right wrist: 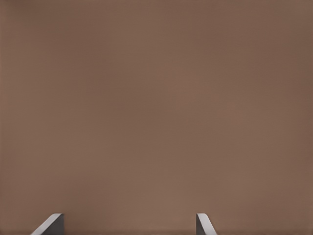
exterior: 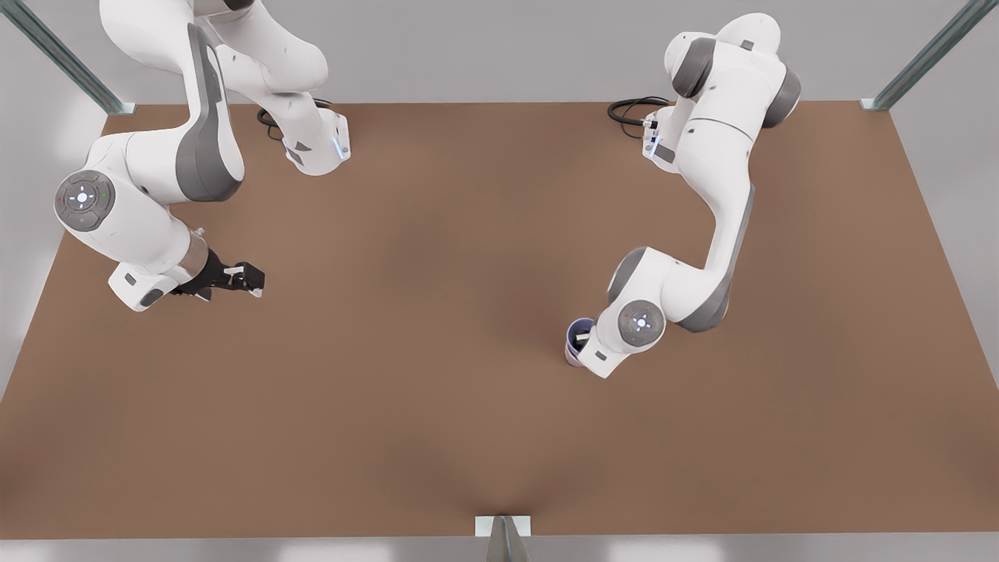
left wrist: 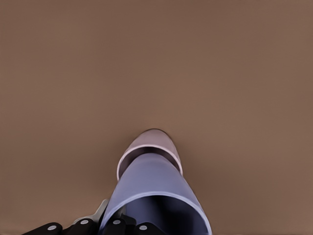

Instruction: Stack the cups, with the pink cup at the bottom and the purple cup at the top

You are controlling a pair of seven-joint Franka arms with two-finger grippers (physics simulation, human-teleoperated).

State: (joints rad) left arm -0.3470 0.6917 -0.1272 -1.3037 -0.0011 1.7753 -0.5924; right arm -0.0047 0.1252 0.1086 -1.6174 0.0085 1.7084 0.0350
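Though wrist-hidden frontally, purple cup (left wrist: 156,188) nested.

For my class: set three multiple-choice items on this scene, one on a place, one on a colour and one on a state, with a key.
1. Where is the purple cup?
A. nested in the pink cup
B. beside it
C. lying alone

2. What colour is the table?
A. white
B. brown
C. green

3. The right gripper is:
A. shut on a cup
B. open
C. shut, empty

Key:
1. A: the pink rim rings the purple cup, by the left gripper.
2. B: the surface is plain brown.
3. B: its fingers stand apart over bare table.
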